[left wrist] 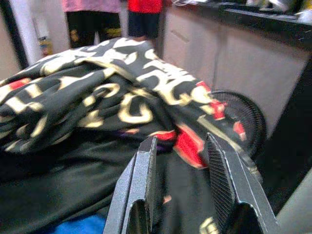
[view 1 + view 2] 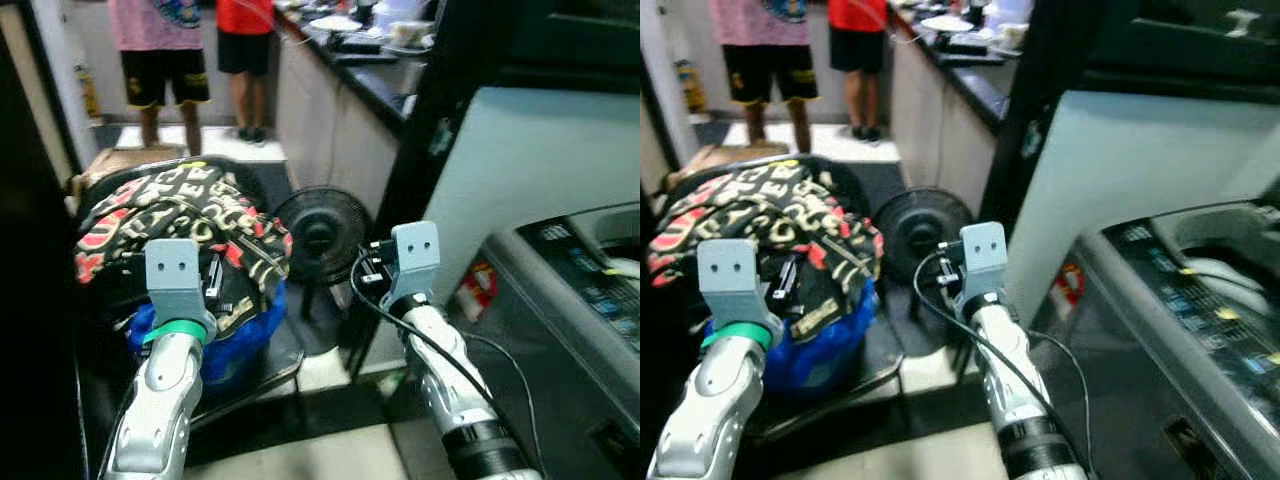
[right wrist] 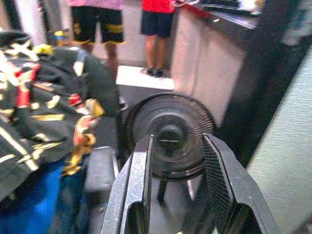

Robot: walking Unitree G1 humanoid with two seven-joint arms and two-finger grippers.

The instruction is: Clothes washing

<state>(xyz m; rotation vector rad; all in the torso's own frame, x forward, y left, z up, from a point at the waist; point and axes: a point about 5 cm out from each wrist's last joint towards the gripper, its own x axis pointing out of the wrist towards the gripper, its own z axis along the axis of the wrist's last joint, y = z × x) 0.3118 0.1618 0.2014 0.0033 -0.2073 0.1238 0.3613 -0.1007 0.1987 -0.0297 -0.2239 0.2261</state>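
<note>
Left claw (image 1: 179, 161) spread, hovering at patterned clothes (image 2: 190, 225); right claw (image 3: 178, 161) spread, facing black fan (image 2: 320, 235).

Parted right hand (image 3: 178, 161) frames black fan (image 3: 169, 136) beside clothes (image 3: 39, 107).

Both arms (image 2: 165, 390) (image 2: 450, 380) forward, fingers (image 1: 141, 190) (image 3: 139, 190) parted.
</note>
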